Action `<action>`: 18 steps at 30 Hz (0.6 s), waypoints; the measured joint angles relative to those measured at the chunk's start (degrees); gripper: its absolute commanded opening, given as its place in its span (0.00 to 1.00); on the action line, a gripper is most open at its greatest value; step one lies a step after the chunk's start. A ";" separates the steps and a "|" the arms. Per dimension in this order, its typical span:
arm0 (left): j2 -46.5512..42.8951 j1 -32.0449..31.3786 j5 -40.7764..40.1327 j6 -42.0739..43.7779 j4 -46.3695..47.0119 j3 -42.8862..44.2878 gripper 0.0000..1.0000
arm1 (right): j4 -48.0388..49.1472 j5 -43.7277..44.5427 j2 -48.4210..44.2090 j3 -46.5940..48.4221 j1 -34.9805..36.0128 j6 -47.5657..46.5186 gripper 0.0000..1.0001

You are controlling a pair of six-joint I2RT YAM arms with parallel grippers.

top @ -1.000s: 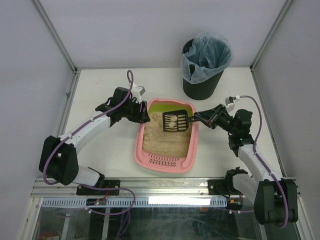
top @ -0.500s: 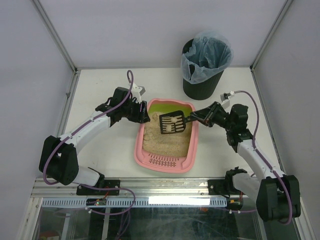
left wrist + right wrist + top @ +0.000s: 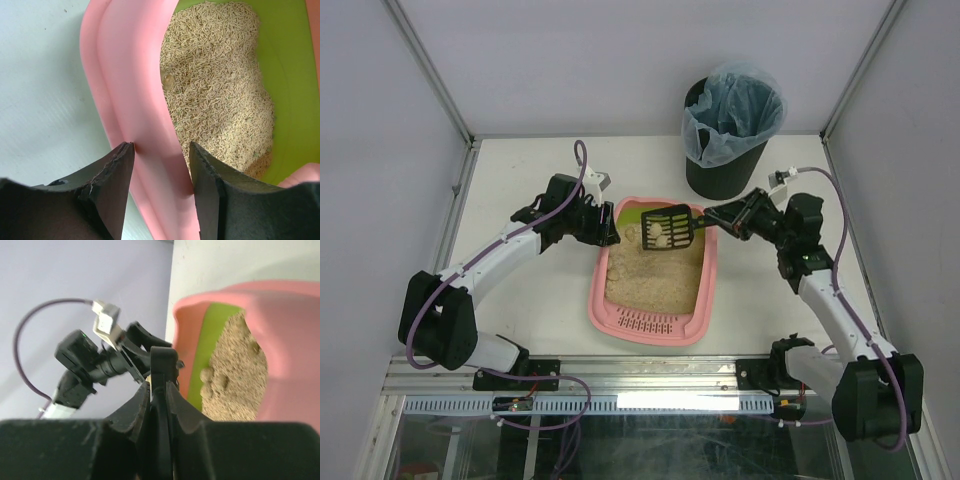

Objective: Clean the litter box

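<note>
Litter box (image 3: 597,292) rim was apparently clamped by left gripper (image 3: 161,150); scoop (image 3: 667,230) w/ clumps (image 3: 658,237) was gripped by right gripper (image 3: 715,221), dump in bin (image 3: 720,176) pending.

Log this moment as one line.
left end effector: shut on litter box wall | right end effector: shut on scoop | scoop: clumps aboard, over litter box

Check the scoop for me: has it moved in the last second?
Yes. In the top view the scoop has shifted toward the far green end of the litter box, nearer the bin, carrying pale clumps.
</note>
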 measured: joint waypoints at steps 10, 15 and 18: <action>0.13 0.00 -0.02 0.15 -0.09 0.09 0.49 | -3.02 2.16 9.77 19.08 -6.47 5.99 0.00; 1.09 0.00 0.46 0.15 -0.11 0.55 0.49 | -4.39 4.28 15.08 28.09 -11.76 7.06 0.00; 1.14 0.00 0.44 0.15 -0.22 0.61 0.49 | -6.75 6.80 18.16 33.03 -14.84 6.43 0.00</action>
